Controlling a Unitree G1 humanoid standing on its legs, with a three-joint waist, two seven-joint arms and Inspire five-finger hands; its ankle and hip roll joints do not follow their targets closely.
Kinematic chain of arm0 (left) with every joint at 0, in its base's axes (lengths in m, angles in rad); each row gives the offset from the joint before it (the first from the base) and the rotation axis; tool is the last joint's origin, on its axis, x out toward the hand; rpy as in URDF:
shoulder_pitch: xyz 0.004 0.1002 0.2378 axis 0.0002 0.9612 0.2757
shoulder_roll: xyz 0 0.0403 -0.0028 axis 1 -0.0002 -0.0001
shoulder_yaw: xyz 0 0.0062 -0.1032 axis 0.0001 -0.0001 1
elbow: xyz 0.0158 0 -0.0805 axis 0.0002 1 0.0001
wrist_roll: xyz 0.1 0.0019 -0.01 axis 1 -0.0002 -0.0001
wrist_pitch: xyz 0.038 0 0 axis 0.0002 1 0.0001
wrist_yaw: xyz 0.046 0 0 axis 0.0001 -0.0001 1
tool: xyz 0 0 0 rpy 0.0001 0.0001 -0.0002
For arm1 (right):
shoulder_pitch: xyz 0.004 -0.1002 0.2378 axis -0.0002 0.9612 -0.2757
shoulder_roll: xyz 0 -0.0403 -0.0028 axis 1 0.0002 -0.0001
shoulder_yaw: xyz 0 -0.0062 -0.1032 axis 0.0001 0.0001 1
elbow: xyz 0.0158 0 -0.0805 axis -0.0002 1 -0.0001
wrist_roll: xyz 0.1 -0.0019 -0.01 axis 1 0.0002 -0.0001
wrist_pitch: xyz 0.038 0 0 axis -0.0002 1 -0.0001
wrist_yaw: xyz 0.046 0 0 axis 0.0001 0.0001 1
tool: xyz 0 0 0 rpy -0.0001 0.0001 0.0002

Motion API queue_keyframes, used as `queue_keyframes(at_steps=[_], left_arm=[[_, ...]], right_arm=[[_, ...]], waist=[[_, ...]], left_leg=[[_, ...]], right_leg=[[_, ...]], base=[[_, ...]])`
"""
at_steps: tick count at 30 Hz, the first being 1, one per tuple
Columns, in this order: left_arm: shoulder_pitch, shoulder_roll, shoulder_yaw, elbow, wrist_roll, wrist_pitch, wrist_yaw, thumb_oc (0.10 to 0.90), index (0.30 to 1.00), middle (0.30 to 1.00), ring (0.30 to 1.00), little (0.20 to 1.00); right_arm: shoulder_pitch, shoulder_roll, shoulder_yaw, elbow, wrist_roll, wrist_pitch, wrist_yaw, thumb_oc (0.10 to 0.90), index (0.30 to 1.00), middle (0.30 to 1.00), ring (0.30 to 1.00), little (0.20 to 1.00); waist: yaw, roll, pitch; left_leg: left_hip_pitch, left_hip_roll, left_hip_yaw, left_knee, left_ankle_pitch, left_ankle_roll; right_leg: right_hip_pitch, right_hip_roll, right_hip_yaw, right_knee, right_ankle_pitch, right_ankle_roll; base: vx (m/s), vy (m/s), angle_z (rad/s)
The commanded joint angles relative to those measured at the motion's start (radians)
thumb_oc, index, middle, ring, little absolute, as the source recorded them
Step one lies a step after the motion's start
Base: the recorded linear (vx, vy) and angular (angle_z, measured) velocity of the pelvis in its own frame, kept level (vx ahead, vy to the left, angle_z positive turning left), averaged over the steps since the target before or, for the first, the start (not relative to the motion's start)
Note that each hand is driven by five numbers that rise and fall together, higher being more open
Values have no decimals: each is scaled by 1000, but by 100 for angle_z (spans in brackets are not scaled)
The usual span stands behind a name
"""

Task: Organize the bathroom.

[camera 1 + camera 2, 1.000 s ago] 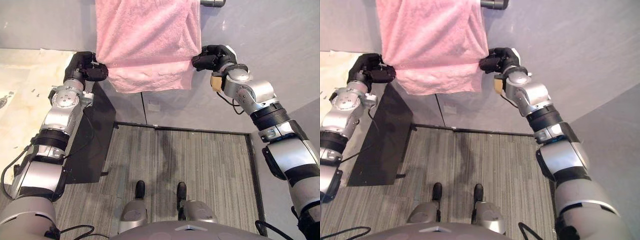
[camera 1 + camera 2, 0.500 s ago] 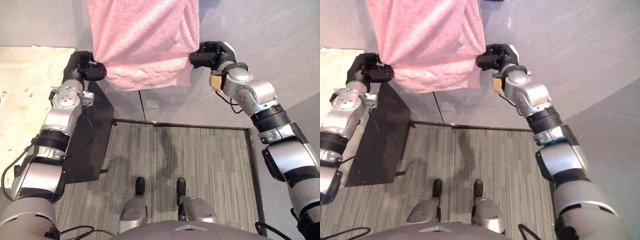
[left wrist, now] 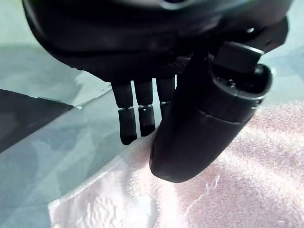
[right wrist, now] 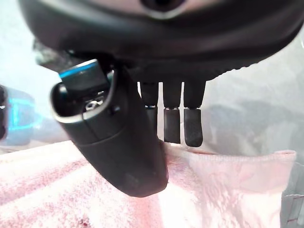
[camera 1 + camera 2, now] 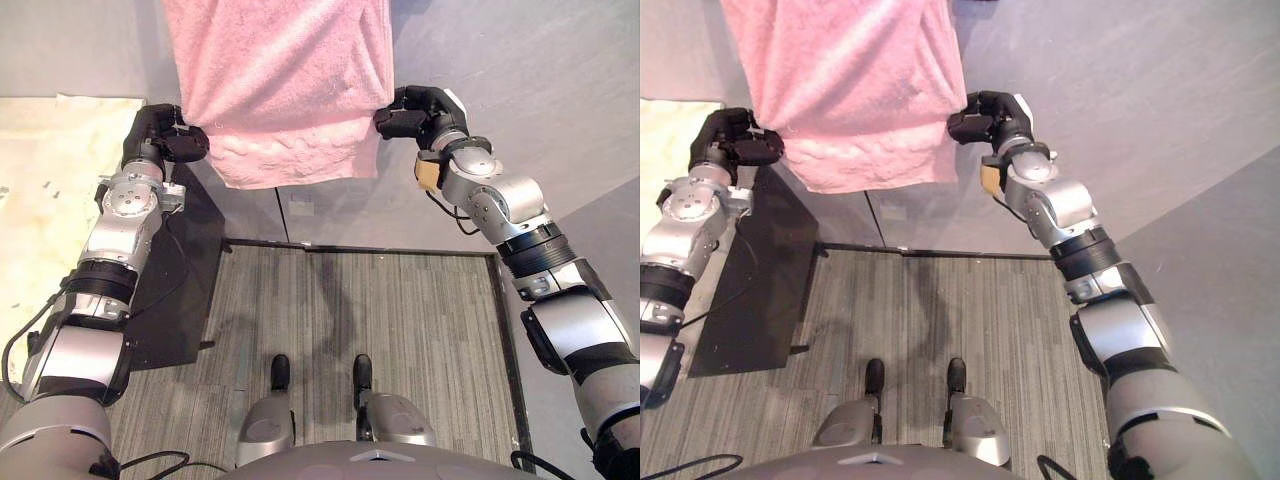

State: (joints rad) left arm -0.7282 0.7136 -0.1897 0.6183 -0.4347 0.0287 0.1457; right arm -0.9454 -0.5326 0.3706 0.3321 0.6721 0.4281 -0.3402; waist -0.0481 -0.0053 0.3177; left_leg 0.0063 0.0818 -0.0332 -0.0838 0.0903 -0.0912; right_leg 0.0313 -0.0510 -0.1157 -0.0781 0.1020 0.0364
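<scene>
A pink towel (image 5: 285,80) hangs down the grey wall, creased across above its lower hem. My left hand (image 5: 160,138) is shut on the towel's lower left corner, thumb pinching the cloth (image 3: 228,190) against the fingers. My right hand (image 5: 415,110) is shut on the lower right corner, thumb pressed onto the towel (image 4: 213,190). Both arms reach up at about the same height, and the towel's crease runs between them.
The dark side of a table stands beside my left arm. A pale worn surface (image 5: 45,200) lies at the far left. Grey striped floor (image 5: 400,330) spreads below, bounded by a dark baseboard and grey wall at the right.
The view has shifted, so the rail end at the top is out of frame. Both hands keep their pinch on the towel corners, and the right hand sits slightly further left.
</scene>
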Motion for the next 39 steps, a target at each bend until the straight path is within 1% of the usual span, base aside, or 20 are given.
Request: queue_keyframes(at_steps=[1,6,11,13,18,28,29,30,31,32,34,36,37,39], left_arm=[[21,35,105,-50,-8,-67,51,400,300,300,300,300],[20,30,107,-57,-3,-57,57,400,300,300,300,300],[22,30,110,-67,-8,-40,62,400,300,300,300,300],[26,30,113,-76,-10,-31,66,400,300,300,300,300],[40,21,117,-84,-6,-38,69,400,300,300,300,300],[15,31,106,-81,-19,-25,70,400,300,300,300,300],[17,32,108,-82,-22,-23,66,400,300,300,300,300],[18,32,107,-86,-24,-22,72,648,672,672,672,672],[18,32,107,-87,-24,-22,73,800,900,900,900,900],[18,28,108,-85,-30,-25,75,800,900,900,900,900],[19,24,106,-86,-29,-27,70,800,900,900,900,900],[13,21,98,-84,-25,-30,61,800,900,900,900,900],[12,21,98,-83,-25,-30,61,800,900,900,900,900],[9,19,91,-79,-21,-32,56,800,900,900,900,900]], right_arm=[[64,-39,-30,2,-64,-1,-81,400,300,300,300,300],[78,-38,-33,18,-62,22,-78,400,300,300,300,300],[117,-25,-28,28,-56,25,-67,400,300,300,300,300],[142,-20,-28,29,-53,22,-60,400,300,300,300,300],[186,9,-24,21,-55,13,-62,400,300,300,300,300],[204,28,-13,32,-46,-4,-68,400,300,300,300,300],[207,26,-14,28,-53,-16,-53,493,439,439,439,439],[207,26,-15,23,-64,-16,-53,800,900,900,900,900],[207,26,-15,22,-64,-16,-54,800,900,900,900,900],[201,25,-14,15,-71,-47,-26,800,900,900,900,900],[194,28,-10,4,-80,-59,-18,800,900,900,900,900],[182,32,-4,-14,-93,-87,-13,800,900,900,900,900],[182,32,-5,-14,-93,-88,-13,800,900,900,900,900],[163,33,0,-27,-117,-117,2,800,900,900,900,900]], waist=[[-5,19,-90],[-7,21,-88],[-10,21,-86],[-12,22,-84],[-15,25,-80],[-16,27,-70],[-16,27,-70],[-17,27,-70],[-17,27,-70],[-15,27,-71],[-14,28,-71],[-12,28,-71],[-12,28,-71],[-8,29,-73]], left_leg=[[-12,90,141,68,-21,-11],[-13,89,142,70,-22,-12],[-14,89,144,70,-22,-11],[-14,89,145,71,-22,-11],[-15,89,145,71,-23,-10],[-21,88,146,72,-22,-11],[-22,88,146,73,-22,-10],[-22,88,146,74,-22,-10],[-22,88,146,74,-22,-10],[-21,87,143,74,-23,-10],[-20,87,142,74,-23,-10],[-21,88,140,75,-23,-10],[-21,88,140,76,-23,-10],[-21,88,138,76,-23,-9]], right_leg=[[-68,-19,73,100,-123,14],[-69,-18,73,102,-124,13],[-71,-19,73,103,-125,13],[-70,-20,73,103,-124,13],[-71,-20,76,104,-125,12],[-78,-21,75,106,-123,13],[-78,-21,75,106,-123,12],[-78,-21,75,107,-123,12],[-78,-21,75,107,-123,12],[-77,-21,75,108,-124,12],[-76,-21,74,107,-124,12],[-76,-22,72,109,-124,13],[-76,-22,72,109,-124,13],[-74,-21,70,107,-125,12]], base=[[0,0,0],[0,0,0],[0,0,0],[0,0,0],[0,0,0],[0,0,0],[0,0,0],[0,0,0],[0,0,0],[0,0,0],[0,0,0],[0,0,0],[0,0,0],[0,0,0]])
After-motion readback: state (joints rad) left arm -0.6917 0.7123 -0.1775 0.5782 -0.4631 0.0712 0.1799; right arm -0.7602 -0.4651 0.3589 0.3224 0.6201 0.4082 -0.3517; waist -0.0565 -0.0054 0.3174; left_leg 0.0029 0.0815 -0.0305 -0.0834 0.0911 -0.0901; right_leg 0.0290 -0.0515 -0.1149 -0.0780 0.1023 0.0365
